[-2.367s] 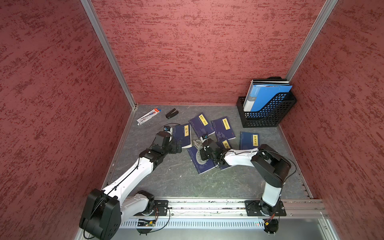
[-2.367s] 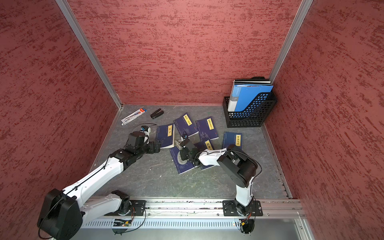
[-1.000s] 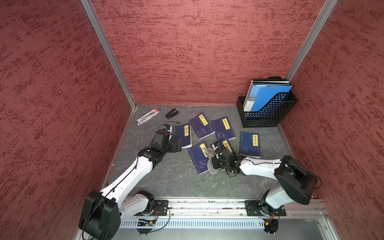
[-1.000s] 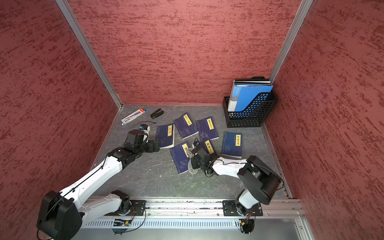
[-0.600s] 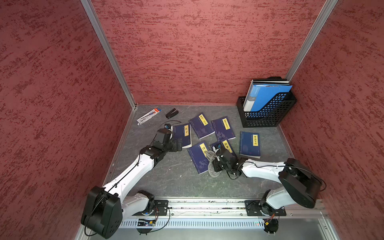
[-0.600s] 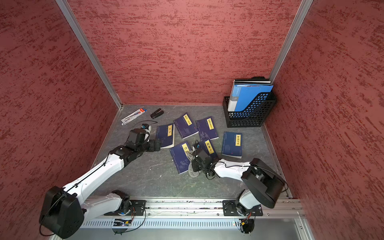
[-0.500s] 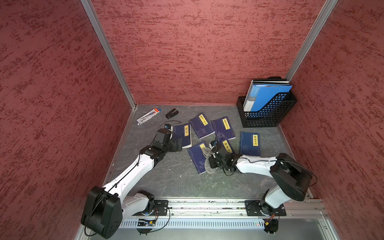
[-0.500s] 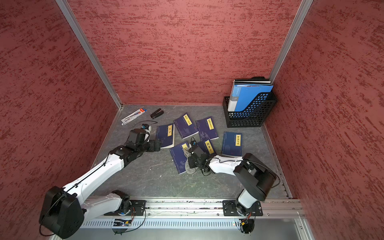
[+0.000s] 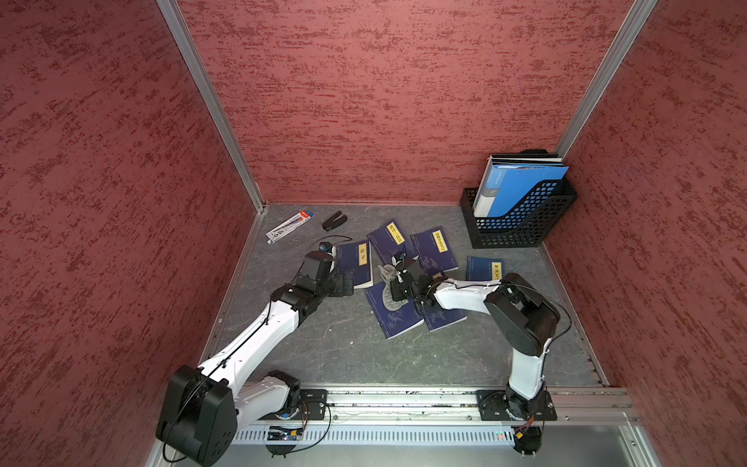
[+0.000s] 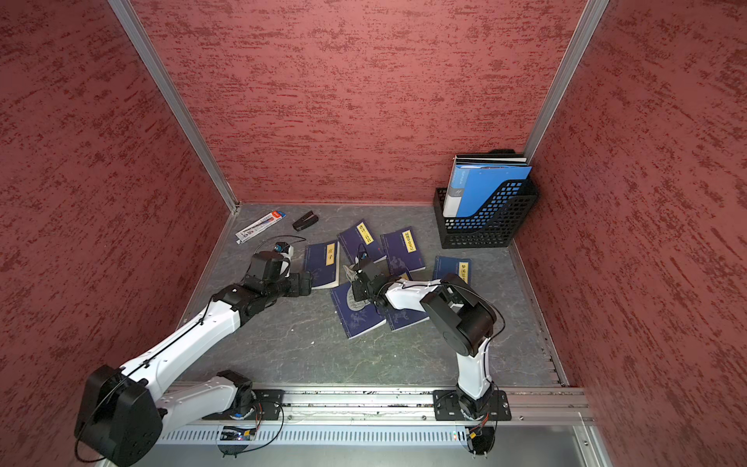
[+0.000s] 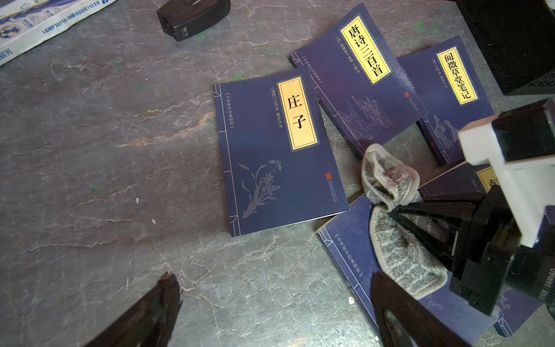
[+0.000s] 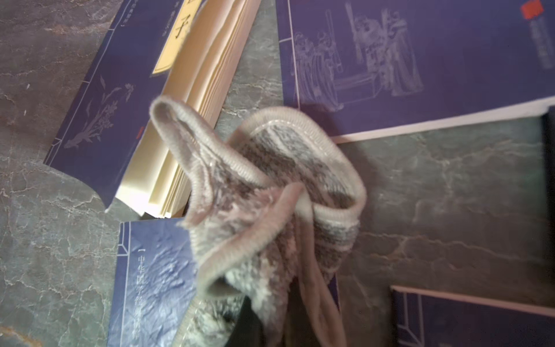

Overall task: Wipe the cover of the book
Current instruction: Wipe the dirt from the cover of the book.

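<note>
Grey cloth (image 11: 396, 252) masks book (image 9: 398, 319) top | right jaws pinch it | left jaws wide, empty

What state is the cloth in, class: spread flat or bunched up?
Bunched up: the cloth is crumpled into folds, pinched by the shut jaws of the right gripper.

Left arm (image 9: 262, 339), right arm (image 9: 461, 297): white links, black joints, thin black cable (image 9: 242, 348) along each. Black base plates (image 9: 491, 404) bolted on silver rail (image 9: 404, 398); loose wires (image 9: 329, 424) below rail.
</note>
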Motion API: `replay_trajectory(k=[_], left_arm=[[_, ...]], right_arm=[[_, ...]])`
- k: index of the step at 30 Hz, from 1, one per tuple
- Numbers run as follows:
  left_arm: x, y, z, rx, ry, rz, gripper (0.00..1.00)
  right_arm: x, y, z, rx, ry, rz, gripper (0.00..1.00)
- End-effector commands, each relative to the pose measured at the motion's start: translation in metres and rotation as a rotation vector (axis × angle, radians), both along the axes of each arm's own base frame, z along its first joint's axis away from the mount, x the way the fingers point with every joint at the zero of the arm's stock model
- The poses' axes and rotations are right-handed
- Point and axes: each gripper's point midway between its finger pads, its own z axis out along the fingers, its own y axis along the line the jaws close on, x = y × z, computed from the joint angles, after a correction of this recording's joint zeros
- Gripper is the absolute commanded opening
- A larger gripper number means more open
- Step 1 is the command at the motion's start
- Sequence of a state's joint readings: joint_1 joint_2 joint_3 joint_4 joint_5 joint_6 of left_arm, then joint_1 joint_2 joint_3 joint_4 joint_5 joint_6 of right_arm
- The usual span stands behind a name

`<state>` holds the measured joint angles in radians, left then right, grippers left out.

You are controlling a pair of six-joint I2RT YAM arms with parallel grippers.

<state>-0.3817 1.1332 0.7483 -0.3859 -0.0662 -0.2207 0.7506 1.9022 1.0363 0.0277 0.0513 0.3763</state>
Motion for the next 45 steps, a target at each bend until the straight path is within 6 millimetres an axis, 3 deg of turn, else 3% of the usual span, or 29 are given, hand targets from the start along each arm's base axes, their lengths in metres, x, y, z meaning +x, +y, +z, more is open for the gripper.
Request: replay_trajectory(k=[1,9,15,21,30,33,38,45], left_arm=[[0.005,-0.006,0.011,-0.027,-0.02,-0.007,1.0],[0.007,-0.006,0.01,-0.018,-0.02,-0.011,1.0],[0.007,-0.007,0.007,-0.018,-0.011,-0.01,1.0],[0.008,-0.006,0.005,-0.013,-0.009,-0.004,1.0],[-0.001,-0.002,0.011,-0.026,-0.005,0.011,1.0],[-0.004,0.0,0.014,-0.03,-0.011,0.018,1.0],[-0.005,0.001,0.016,-0.041,-0.018,0.023,1.0],[-0.003,-0.001,0.006,-0.041,-0.005,0.022,1.0]], right_arm=[[-0.041,-0.02,-0.027,-0.067,0.135,0.037,0.08],[-0.131,-0.032,-0.038,-0.069,0.251,0.101,0.09],[-0.161,-0.052,-0.036,-0.04,0.29,0.073,0.1],[-0.149,-0.043,-0.031,-0.037,0.236,0.092,0.1],[-0.068,0.004,-0.037,-0.044,0.156,0.1,0.09],[-0.054,0.013,-0.036,-0.044,0.142,0.108,0.1],[-0.069,0.006,-0.039,-0.041,0.178,0.125,0.1],[-0.133,-0.021,-0.04,-0.024,0.254,0.126,0.1]])
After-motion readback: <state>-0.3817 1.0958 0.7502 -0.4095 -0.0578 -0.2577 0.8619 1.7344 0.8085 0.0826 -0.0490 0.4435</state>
